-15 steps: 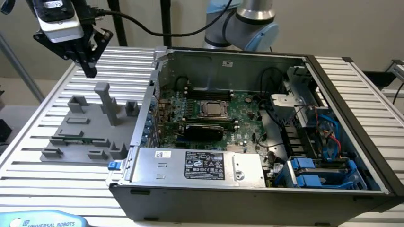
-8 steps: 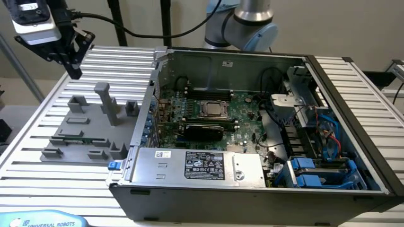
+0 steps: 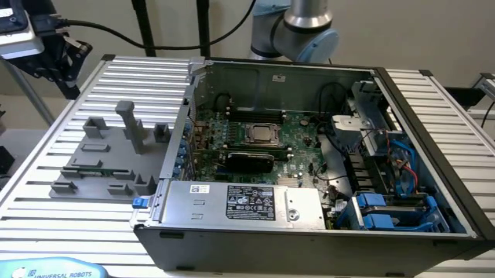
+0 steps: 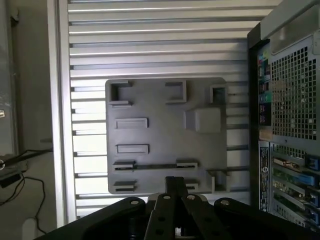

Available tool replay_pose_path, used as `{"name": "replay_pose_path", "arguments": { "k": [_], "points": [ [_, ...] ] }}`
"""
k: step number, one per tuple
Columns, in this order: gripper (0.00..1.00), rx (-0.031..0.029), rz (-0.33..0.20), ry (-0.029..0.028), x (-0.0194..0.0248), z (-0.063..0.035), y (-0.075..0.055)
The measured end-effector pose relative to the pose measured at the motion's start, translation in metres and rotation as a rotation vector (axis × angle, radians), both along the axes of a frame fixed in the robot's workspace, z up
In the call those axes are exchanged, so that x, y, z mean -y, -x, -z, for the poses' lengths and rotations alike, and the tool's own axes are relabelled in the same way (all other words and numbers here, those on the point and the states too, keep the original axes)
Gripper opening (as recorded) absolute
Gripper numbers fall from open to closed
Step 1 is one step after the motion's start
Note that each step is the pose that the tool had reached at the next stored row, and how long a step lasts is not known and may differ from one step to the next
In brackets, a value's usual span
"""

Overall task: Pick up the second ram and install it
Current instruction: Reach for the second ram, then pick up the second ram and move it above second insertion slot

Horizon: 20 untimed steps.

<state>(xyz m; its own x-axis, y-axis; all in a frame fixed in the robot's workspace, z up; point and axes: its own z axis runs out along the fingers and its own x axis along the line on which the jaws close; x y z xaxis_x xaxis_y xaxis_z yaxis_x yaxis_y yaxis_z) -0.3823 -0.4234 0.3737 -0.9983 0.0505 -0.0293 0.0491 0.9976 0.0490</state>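
The second ram (image 3: 97, 171) is a slim green stick lying in a slot of the grey fixture (image 3: 85, 188), at the exterior view's left beside the open computer case. The wrist view looks down on it as a thin dark strip (image 4: 155, 166) held between two clips of the fixture (image 4: 160, 135). My gripper (image 4: 172, 184) hangs high above the fixture with its fingers pressed together and nothing between them. In the exterior view the gripper (image 3: 66, 66) is at the top left, well above the table.
The open computer case (image 3: 309, 231) takes up the middle and the exterior view's right, with the green motherboard (image 3: 255, 145), a power supply (image 3: 243, 202) and blue drive bays (image 3: 395, 211) inside. A tall grey post (image 3: 130, 124) rises from the fixture. The table is slatted metal (image 3: 46, 226).
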Motion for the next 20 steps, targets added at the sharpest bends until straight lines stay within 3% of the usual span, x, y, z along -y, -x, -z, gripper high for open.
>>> {"name": "replay_pose_path", "arguments": {
  "k": [5, 20],
  "points": [
    [0.11, -0.0011, 0.0, 0.0002, 0.0, 0.0036, 0.018],
    [0.11, -0.0013, 0.0, 0.0003, 0.0, 0.0035, 0.018]
  ]
}}
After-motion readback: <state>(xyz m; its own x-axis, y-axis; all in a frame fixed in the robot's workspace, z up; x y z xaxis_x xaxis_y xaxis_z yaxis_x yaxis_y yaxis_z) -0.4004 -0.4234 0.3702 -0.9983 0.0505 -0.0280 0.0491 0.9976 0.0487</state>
